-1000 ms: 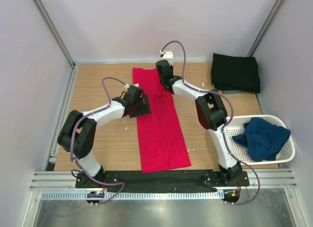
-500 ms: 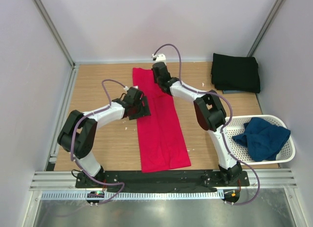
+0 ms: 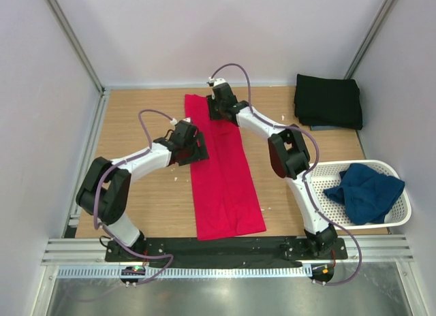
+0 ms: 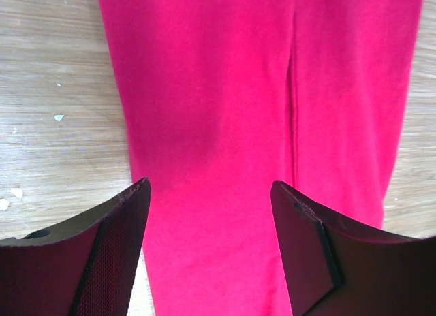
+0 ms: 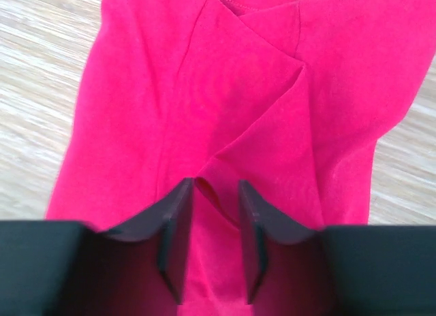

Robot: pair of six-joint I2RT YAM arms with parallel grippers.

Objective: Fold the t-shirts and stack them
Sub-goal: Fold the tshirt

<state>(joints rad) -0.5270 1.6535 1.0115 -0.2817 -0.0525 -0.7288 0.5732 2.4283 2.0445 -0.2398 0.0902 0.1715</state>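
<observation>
A bright red t-shirt (image 3: 225, 180) lies as a long narrow strip down the middle of the wooden table. My left gripper (image 3: 197, 149) is open just above its left edge, with red cloth showing between the fingers in the left wrist view (image 4: 211, 186). My right gripper (image 3: 215, 110) is at the shirt's far end. In the right wrist view its jaws (image 5: 216, 183) stand close together on a raised fold of the red cloth (image 5: 259, 118). A folded black t-shirt (image 3: 329, 101) lies at the back right. A dark navy t-shirt (image 3: 364, 192) lies crumpled in the basket.
The white perforated basket (image 3: 402, 217) stands at the right edge of the table. White walls and metal posts enclose the table on three sides. Bare wood (image 3: 143, 112) shows to the left of the red shirt.
My right gripper has moved left and toward the front over the far end of the red shirt, and the cloth there has bunched. My left gripper has shifted only slightly.
</observation>
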